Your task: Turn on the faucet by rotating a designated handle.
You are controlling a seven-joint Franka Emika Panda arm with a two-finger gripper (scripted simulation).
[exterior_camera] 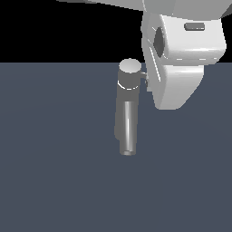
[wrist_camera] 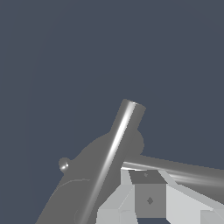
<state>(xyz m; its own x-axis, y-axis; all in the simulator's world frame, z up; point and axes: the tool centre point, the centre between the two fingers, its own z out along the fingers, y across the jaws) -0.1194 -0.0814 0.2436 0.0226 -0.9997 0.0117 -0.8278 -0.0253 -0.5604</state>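
The faucet is a grey column with a lighter round top cap. Its shiny tubular spout runs toward the front of the exterior view. The thin handle sticks out of the cap toward the exterior view's right, and most of it is hidden behind my white gripper. In the wrist view the spout crosses the faucet body. The handle runs sideways just past my gripper. The fingertips sit against or very near the rod. I cannot make out the gap between the jaws.
The faucet stands on a flat dark blue-grey floor. A small round knob shows on the faucet body in the wrist view. No other objects are in view.
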